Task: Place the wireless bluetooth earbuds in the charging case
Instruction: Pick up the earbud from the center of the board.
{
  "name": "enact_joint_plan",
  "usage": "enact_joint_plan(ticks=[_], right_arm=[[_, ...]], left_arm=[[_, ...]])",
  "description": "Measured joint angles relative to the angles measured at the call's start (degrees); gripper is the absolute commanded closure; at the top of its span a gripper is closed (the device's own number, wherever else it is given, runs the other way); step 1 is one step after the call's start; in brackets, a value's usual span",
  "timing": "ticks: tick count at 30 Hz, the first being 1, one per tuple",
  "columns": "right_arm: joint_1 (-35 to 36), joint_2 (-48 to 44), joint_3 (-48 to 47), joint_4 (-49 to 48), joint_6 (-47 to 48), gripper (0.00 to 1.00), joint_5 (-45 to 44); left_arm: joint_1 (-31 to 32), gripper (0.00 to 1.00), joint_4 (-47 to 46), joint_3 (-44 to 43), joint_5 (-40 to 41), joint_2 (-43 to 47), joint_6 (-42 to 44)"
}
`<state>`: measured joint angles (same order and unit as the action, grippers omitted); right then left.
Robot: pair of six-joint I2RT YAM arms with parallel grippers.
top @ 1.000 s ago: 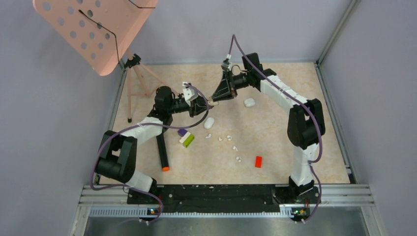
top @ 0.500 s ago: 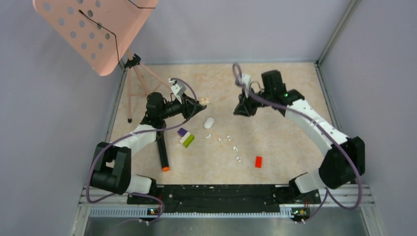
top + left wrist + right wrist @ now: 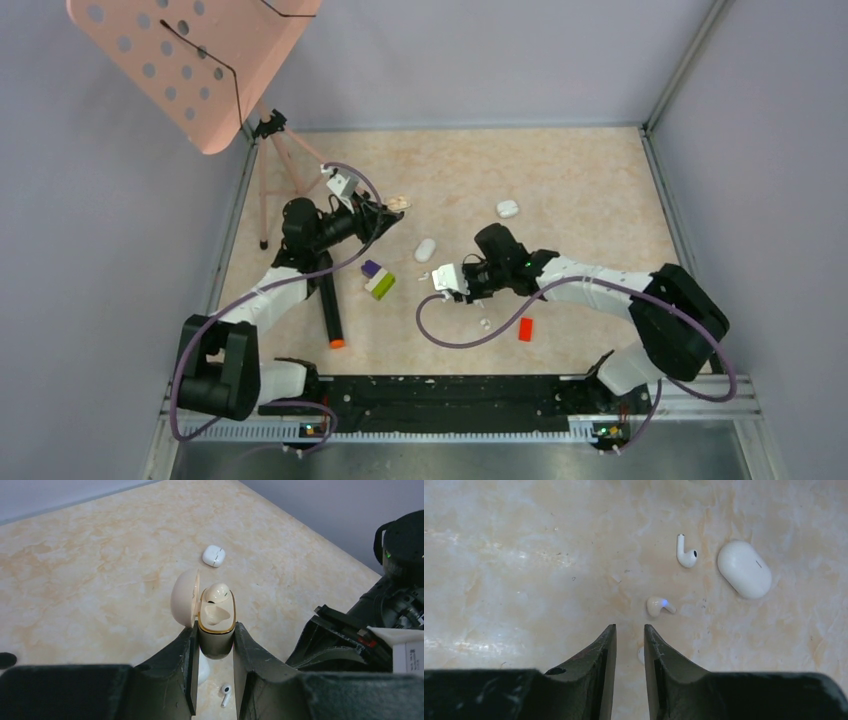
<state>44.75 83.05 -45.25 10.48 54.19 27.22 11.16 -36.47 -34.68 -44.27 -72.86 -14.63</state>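
Earbuds (image 3: pixel 660 606) lie loose on the marbled table (image 3: pixel 524 555). A cream one showing a blue light sits just ahead of the right gripper (image 3: pixel 629 630), and a white stemmed earbud (image 3: pixel 685 552) lies beyond it, next to a white pebble-shaped case (image 3: pixel 744 569). The right gripper points down at the table with its jaws a narrow slot apart and nothing between them. A small white bit shows at the edge of one finger, too hidden to name.

One more cream earbud (image 3: pixel 218 592) sits in the far well of the charging case (image 3: pixel 216 625), and the near well is bare. The case is cream with a gold rim, and its lid (image 3: pixel 184 597) is swung open to the side. The left gripper (image 3: pixel 215 630) clamps the case's lower body between both fingers and holds it off the table. Another stemmed earbud (image 3: pixel 226 694) lies beneath it, and a small white case (image 3: pixel 214 555) rests farther off.
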Motion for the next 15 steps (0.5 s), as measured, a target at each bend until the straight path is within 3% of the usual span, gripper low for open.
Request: enact_joint_plan(ticks=[15], right_arm=[[0.87,11.65,-3.37,-6.21,8.83,0.65,-2.19]], left_arm=[[-2.25,1.00,0.57,0.85,1.79,1.88,-1.77]])
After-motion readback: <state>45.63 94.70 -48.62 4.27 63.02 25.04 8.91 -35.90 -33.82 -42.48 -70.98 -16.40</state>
